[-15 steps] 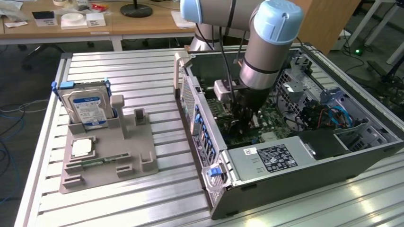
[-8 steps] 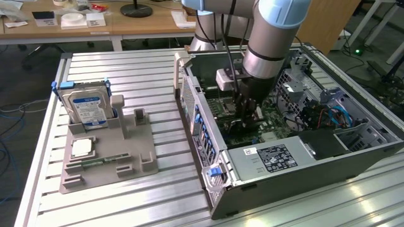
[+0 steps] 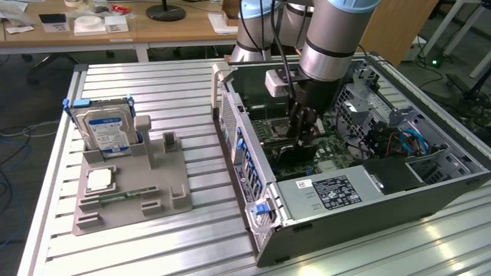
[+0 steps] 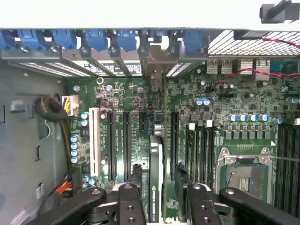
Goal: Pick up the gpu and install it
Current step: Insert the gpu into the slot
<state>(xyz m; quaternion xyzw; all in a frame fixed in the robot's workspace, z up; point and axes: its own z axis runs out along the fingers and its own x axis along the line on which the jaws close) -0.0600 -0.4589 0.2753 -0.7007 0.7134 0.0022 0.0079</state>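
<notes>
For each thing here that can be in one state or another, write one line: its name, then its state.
computer case: side open, motherboard exposed.
gripper: inside the case, part open around the gpu.
gpu: edge-on and not held, standing over the motherboard's slots.
hard drive: upright in the grey holder on the table.
CPU socket: no cooler on it.

My pincer (image 3: pixel 300 141) is reaching inside the computer case (image 3: pixel 429 190), part open around the gpu (image 4: pixel 156 183), which stands on edge on the motherboard (image 4: pixel 136 117); hard drive (image 3: pixel 107 129) is standing well apart at the exterior view's left.

Wooden desks (image 3: pixel 115 31) behind a ribbed metal table (image 3: pixel 153 92), grey floor (image 3: pixel 31 98).
</notes>
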